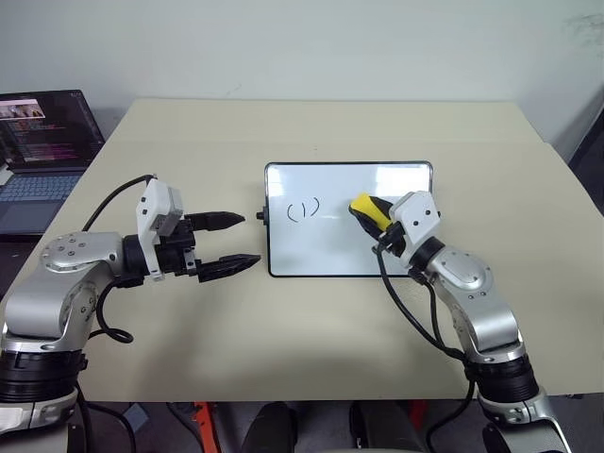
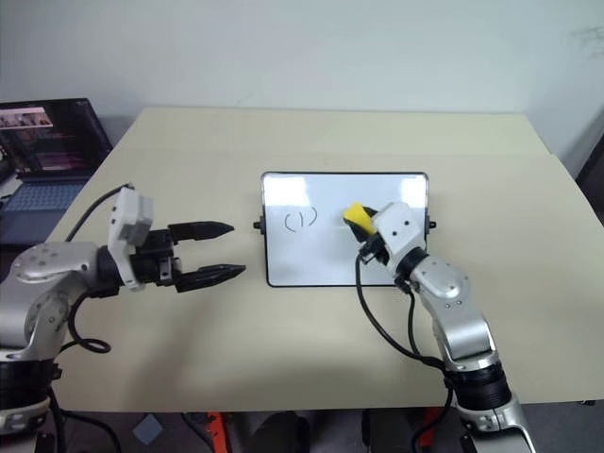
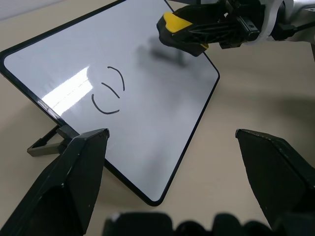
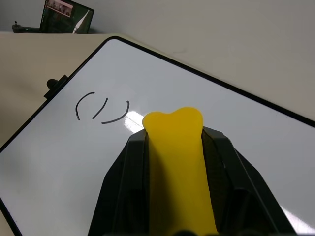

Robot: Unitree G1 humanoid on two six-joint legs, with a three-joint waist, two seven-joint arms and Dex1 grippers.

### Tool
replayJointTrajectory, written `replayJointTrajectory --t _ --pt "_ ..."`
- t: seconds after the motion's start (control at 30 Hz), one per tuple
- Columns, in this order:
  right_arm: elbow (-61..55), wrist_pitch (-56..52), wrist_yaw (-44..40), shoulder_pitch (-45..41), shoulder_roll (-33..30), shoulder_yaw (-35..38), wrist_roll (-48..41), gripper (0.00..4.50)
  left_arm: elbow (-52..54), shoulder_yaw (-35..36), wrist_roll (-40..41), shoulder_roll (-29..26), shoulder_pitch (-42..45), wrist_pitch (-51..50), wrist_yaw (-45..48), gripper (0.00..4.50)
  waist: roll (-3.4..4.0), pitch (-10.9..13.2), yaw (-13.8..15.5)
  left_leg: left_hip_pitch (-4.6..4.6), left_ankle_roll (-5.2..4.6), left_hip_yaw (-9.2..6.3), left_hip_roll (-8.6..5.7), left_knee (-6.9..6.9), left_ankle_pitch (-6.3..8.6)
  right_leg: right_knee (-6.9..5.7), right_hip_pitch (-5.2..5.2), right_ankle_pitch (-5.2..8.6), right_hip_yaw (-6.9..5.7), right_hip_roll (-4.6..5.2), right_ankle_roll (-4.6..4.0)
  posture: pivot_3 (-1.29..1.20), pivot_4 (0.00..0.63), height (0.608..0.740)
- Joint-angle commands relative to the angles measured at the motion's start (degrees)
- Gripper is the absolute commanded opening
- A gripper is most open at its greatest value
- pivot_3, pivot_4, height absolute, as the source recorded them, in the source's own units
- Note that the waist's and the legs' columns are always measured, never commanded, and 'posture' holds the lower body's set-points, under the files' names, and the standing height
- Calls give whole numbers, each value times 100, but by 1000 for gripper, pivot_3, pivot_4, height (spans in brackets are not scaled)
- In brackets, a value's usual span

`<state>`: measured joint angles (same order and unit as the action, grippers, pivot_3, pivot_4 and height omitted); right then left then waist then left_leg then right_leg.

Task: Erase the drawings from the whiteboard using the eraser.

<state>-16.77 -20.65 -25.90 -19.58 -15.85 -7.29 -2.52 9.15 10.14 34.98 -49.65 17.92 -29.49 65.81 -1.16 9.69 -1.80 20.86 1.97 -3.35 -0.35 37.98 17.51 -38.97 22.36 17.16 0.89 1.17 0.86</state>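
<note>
The whiteboard (image 1: pixel 321 250) stands tilted in the middle of the beige table. On its left half stay the drawings (image 1: pixel 303 209), a thin black "(1)"; its right half is blank white. My right gripper (image 1: pixel 366 212) is shut on the yellow eraser (image 1: pixel 365 208) and holds it over the board's right half, a little to the right of the marks. In the right wrist view the eraser (image 4: pixel 176 162) sits between both black fingers, aimed toward the drawings (image 4: pixel 102 108). My left gripper (image 1: pixel 236 240) hangs open just off the board's left edge, holding nothing.
An open laptop (image 1: pixel 42 151) stands on a separate surface beyond the table's left edge. Small black knobs (image 1: pixel 261 216) stick out of the board's sides. Bare tabletop surrounds the board, with the front edge close to my arms.
</note>
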Motion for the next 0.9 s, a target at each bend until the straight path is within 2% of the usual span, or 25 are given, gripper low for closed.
replayJointTrajectory --t 0.03,0.57,0.9 --pt "-41 46 74 -120 -51 151 -29 1177 51 3 -22 15 156 108 15 4500 0 0 -1 0 0 0 0 0 0 0 0 0 0 0 0 0 150 740" --pt "209 169 121 -460 29 78 -49 1177 -41 62 -113 -63 167 223 -34 4500 0 0 -5 0 0 1 0 0 0 -1 1 0 0 -1 0 0 150 740" --pt "564 335 114 -756 147 37 -25 1177 -10 380 -154 -273 -73 201 -117 4500 1 0 -4 0 0 0 0 0 0 -1 2 0 0 0 0 0 150 740"
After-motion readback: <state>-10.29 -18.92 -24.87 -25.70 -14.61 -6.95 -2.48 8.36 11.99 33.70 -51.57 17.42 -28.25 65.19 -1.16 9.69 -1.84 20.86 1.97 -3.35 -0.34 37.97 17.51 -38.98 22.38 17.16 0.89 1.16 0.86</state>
